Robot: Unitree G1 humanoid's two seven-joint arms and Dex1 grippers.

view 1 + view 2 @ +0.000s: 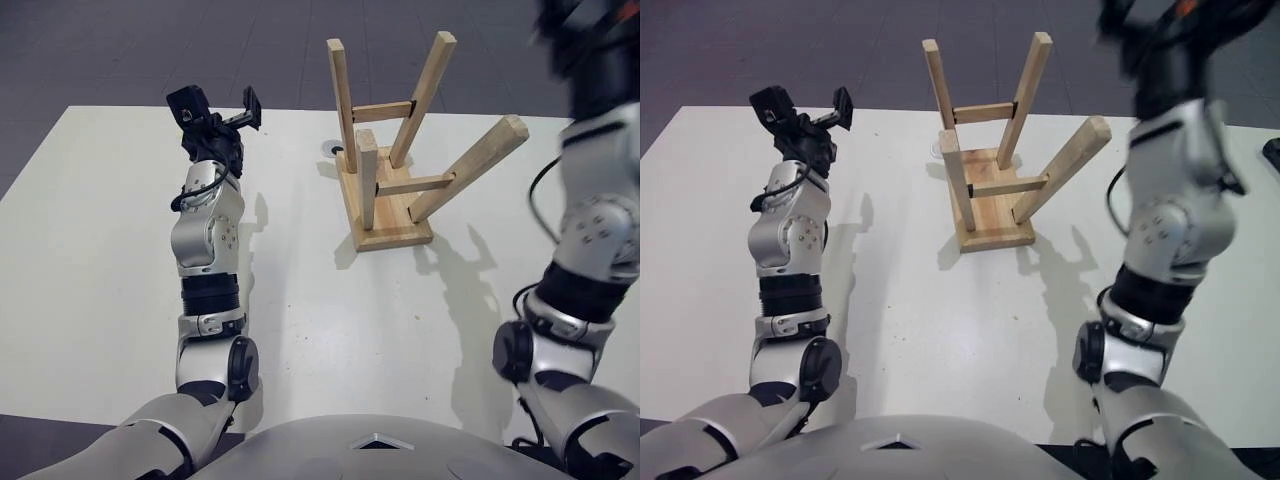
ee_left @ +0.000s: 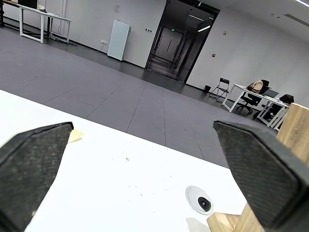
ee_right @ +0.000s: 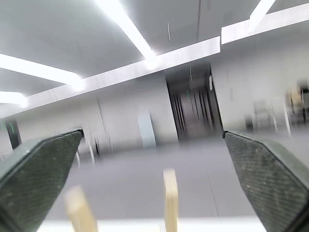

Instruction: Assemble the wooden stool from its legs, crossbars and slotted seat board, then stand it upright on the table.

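Observation:
The wooden stool lies upside down on the white table [image 1: 90, 260], its seat board [image 1: 392, 228] flat on the surface and its legs pointing up. Two crossbars [image 1: 382, 112] join the legs. The near right leg [image 1: 470, 162] leans outward at a slant, while the back left leg [image 1: 340, 90] stands nearly straight. My left gripper [image 1: 220, 105] is open over the table's back left, well left of the stool and empty. My right gripper [image 3: 153, 134] is open and empty, raised high above the stool's right side, with two leg tops [image 3: 170, 198] below it.
A round cable grommet [image 1: 330, 148] sits in the tabletop just behind the stool's left corner. The table's far edge runs close behind the stool, with dark floor beyond. Bare tabletop stretches in front of the stool and between the arms.

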